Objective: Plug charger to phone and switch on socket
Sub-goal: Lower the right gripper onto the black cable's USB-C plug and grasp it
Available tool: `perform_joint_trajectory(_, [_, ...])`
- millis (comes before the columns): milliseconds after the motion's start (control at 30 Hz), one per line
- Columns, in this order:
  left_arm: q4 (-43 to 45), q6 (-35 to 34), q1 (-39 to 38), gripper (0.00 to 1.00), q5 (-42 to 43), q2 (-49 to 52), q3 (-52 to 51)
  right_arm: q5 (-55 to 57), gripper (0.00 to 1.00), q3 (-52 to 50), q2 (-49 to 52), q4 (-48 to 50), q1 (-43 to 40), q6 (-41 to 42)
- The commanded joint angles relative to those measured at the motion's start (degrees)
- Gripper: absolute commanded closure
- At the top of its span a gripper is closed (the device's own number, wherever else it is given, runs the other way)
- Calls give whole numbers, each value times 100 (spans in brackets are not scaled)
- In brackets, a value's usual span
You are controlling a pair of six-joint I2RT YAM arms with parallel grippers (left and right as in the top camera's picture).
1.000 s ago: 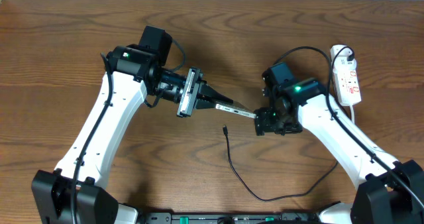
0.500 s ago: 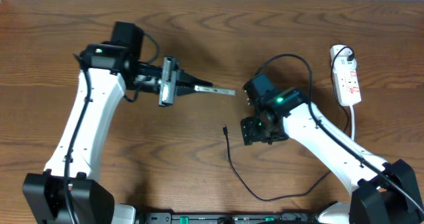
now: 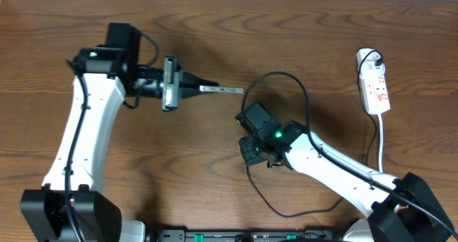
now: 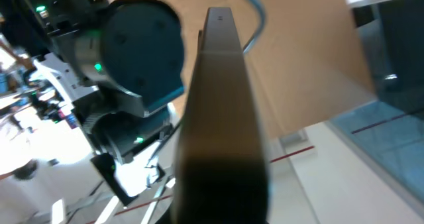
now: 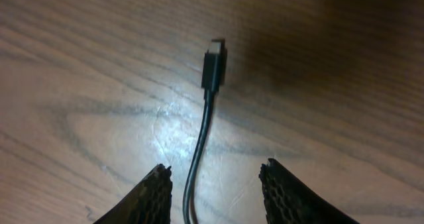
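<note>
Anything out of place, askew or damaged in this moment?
Nothing looks damaged or spilled. The phone is held on edge in the air by the left claw, and the charger lies loose on the table, under the open right claw.

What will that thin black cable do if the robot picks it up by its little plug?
Probably flop: the charger lies in loose curves, so it would likely dangle. It looks thin, so probably light and easy to nudge.

Black charger, white socket, brown woodgrain table.
</note>
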Motion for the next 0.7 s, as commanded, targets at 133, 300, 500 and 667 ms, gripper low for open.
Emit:
perform_joint_trajectory(133, [94, 52, 627, 93, 170, -87, 92, 304, 60, -55, 17, 280, 61, -365])
perform_joint_trajectory(300, [90, 31, 737, 92, -111, -87, 92, 354, 54, -63, 321, 332, 70, -951])
perform_joint_trajectory(500, [90, 28, 734, 93, -284, -87, 92, 363, 50, -63, 1069, 584, 208, -1462])
perform_joint_trajectory(667, [90, 7, 734, 93, -503, -87, 92, 1029, 69, -63, 1281, 428, 197, -1257])
